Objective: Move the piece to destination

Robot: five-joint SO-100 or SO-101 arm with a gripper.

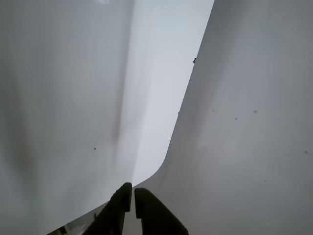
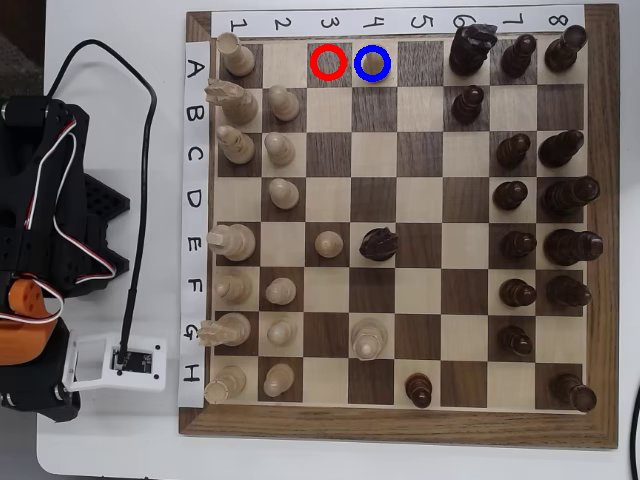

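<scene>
In the overhead view the piece point(image 2: 372, 63), a small pale pawn with a round head, stands on the destination point(image 2: 385, 52), the light square ringed in blue in row A, column 4. The dark square ringed in red point(image 2: 326, 62) beside it holds nothing. My arm point(image 2: 35, 200) is folded up on the white table, left of the board and far from the piece. The wrist view shows my gripper point(image 1: 132, 201) at the bottom edge. Its dark fingers are shut with only a thin slit between them and nothing held. Neither the board nor the piece appears in that view.
The chessboard point(image 2: 395, 425) carries pale pieces on the left columns and dark pieces on the right. A dark knight point(image 2: 378, 243) and a pale pawn point(image 2: 327, 243) stand mid-board. A white camera mount point(image 2: 120, 362) with a black cable is fixed to my gripper, left of the board.
</scene>
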